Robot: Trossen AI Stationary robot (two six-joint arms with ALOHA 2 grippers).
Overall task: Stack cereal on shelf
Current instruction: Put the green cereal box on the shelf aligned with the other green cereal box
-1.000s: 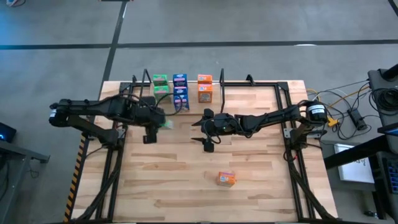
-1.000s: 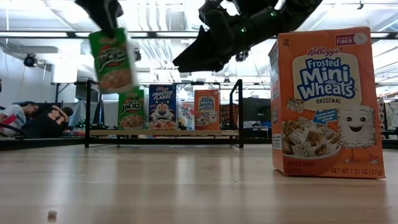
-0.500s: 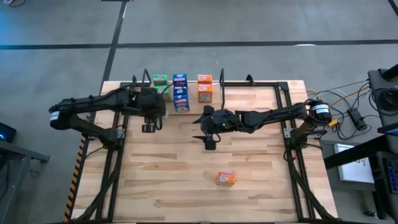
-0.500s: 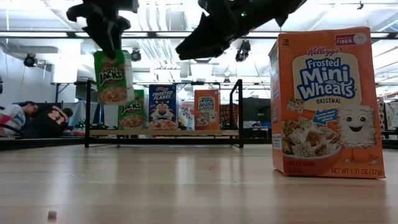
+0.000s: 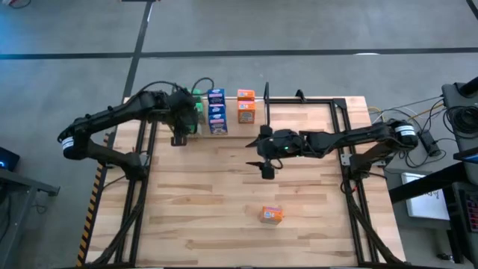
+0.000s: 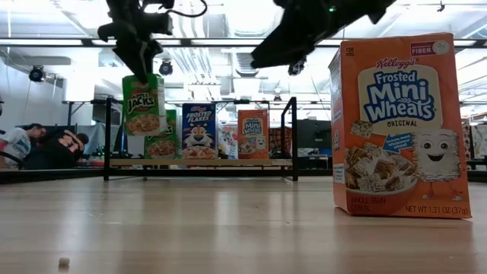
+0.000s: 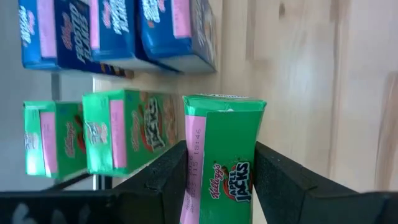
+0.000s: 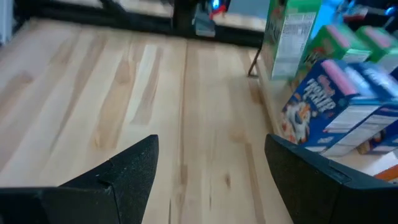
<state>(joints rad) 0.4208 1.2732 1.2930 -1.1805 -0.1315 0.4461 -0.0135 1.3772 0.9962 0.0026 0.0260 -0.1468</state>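
Pale wooden planks (image 5: 224, 202) are stretching under us as we work. Our left gripper (image 7: 217, 180) is clamping a green cereal box (image 6: 141, 104), holding it upright in the air above the shelf (image 6: 199, 162), in front of the green boxes (image 7: 121, 130) already standing at the shelf's left end. Blue boxes (image 5: 216, 112) are sitting mid-shelf and an orange box (image 5: 246, 105) is standing to their right. Our right gripper (image 8: 208, 168) is hanging over the table's middle, fingers spread wide and carrying nothing. Another orange box (image 5: 271, 215) is standing on the near part of the table, well apart from the shelf.

Shelf's green boxes (image 5: 196, 96) behind left arm
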